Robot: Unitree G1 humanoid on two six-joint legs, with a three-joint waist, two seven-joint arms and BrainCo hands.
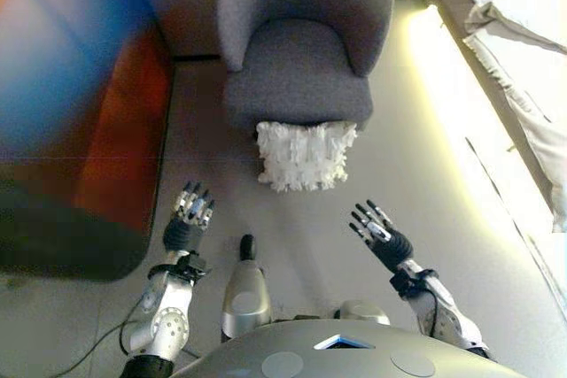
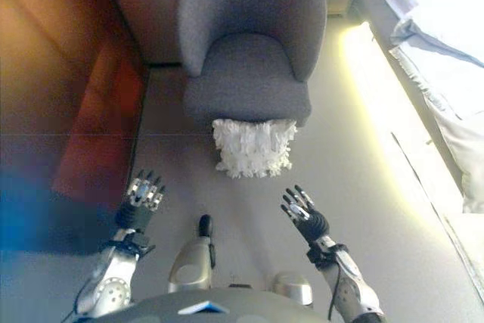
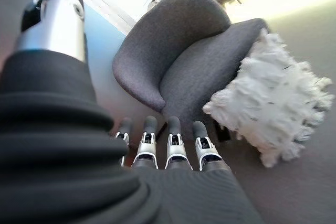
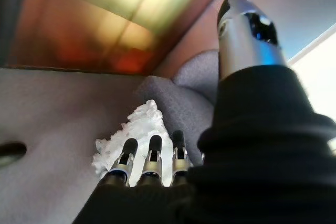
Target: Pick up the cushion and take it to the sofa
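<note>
Viewing from the head camera, I see the white cushion (image 1: 306,155) on the floor at 12 o'clock, leaning against the grey armchair (image 1: 301,37). Left robot hand (image 1: 189,219) and right robot hand (image 1: 379,235) spread wide, empty.

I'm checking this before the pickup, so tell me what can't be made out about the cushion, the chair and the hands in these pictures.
- Cushion: its top edge is tucked against the chair front in the eye views, so whether it leans on it or is wedged under is unclear.
- Chair base: hidden by the seat and cushion.
- Left hand and right hand: both open and apart from the cushion.
- Sofa: the blurred mass on the left cannot be identified.
</note>
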